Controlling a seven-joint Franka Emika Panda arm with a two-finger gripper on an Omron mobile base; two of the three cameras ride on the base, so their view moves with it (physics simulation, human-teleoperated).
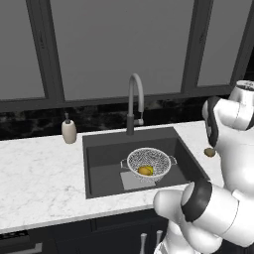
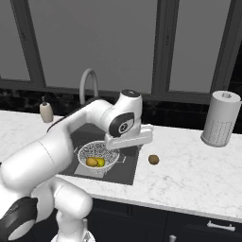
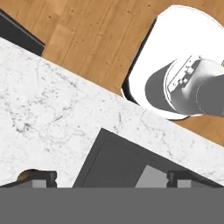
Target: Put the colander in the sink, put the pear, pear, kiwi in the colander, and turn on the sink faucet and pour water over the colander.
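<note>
While our dark finger tips point(image 3: 40, 176) are standing wide apart, gripping nothing, we are hovering beside the dark-grey recessed sink point(image 3: 114, 164).

Round white-silver mesh colander point(image 2: 98, 157) sat in the dark-grey recessed sink point(image 2: 130, 165), holding two yellow-orange pears point(image 2: 96, 162) touching each other. Small brown oval kiwi point(image 2: 153, 159) lay on the white marble bench point(image 2: 189, 175), right of the sink. Grey gooseneck faucet point(image 2: 88, 81) stood behind; white arm overhung the colander.
</note>
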